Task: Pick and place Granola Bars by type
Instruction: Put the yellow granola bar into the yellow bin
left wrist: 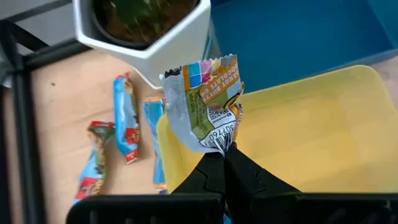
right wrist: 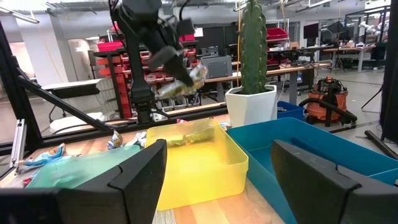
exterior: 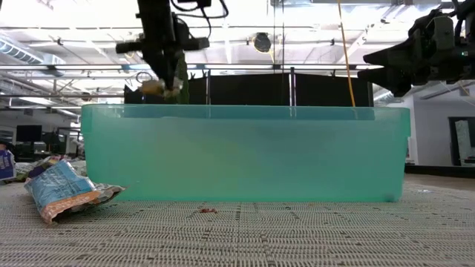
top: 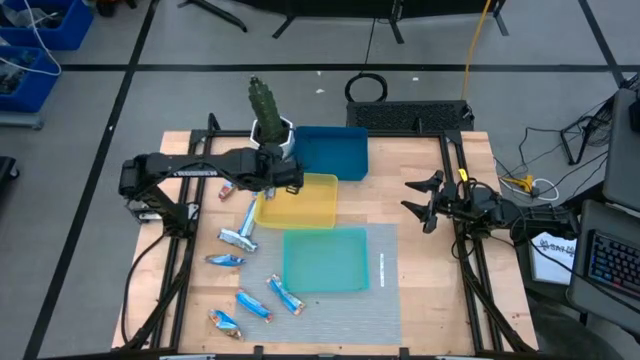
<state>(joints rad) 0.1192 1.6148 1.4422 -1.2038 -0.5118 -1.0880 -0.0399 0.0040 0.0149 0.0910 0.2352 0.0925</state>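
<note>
My left gripper is shut on a silver, orange and green granola bar, held above the far-left corner of the yellow tray; it also shows as left gripper in the right wrist view. Several blue-wrapped bars lie flat on the wood and mat at the table's left, one bar close in the low view. Another pair of bars lies beside the white pot. My right gripper is open, hovering at the table's right, its fingers wide apart. My left gripper pinches the bar by one crimped end between its two fingertips, coming from above. The bar is lifted clear over the yellow tray's edge and stands out beyond the fingertips, crumpled.
A teal tray sits on the grey mat near the front; a blue tray stands behind the yellow one. A white pot with a cactus stands at the far left of the trays. Black frame rails border both sides.
</note>
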